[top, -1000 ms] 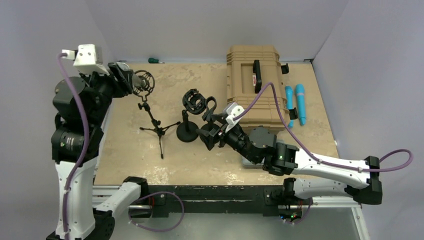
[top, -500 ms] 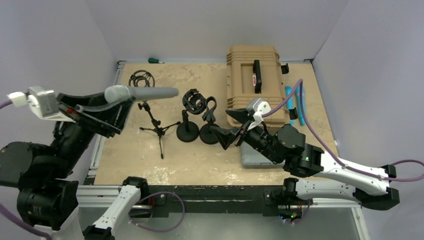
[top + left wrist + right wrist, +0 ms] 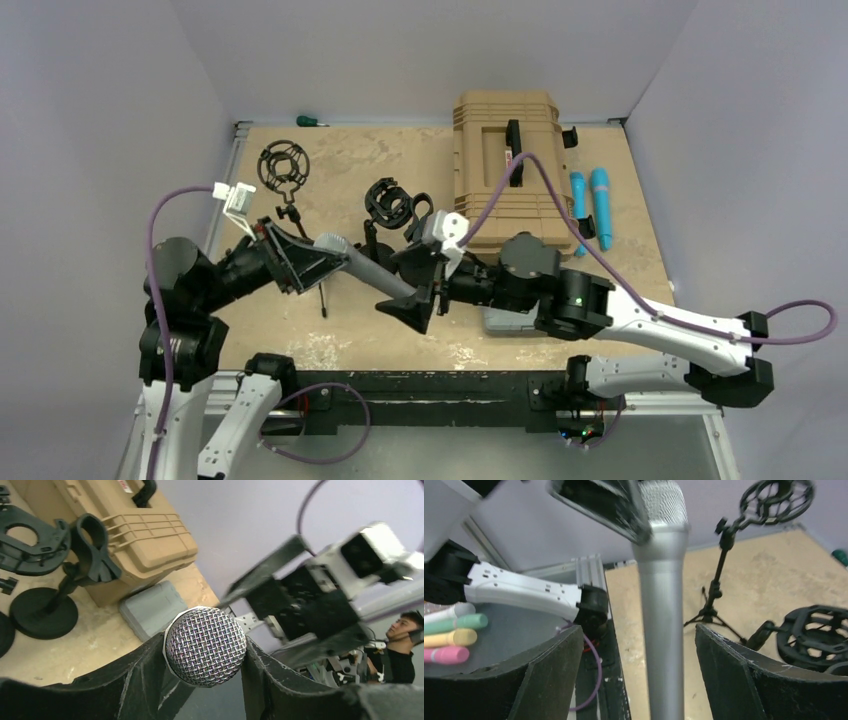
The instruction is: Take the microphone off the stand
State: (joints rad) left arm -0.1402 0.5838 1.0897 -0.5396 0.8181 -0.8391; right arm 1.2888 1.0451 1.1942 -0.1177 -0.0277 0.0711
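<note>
Likely rigid, slick microphone: left tool clenches its mesh head; spread right tool should take the barrel.

The microphone has a shiny woven metal mesh head and a smooth, satin silver barrel. The table looks like rough, mottled tan board with a matt finish. At one o'clock on it, the case is ribbed, matt tan plastic. At ten o'clock, the stand is matt black all over
</note>
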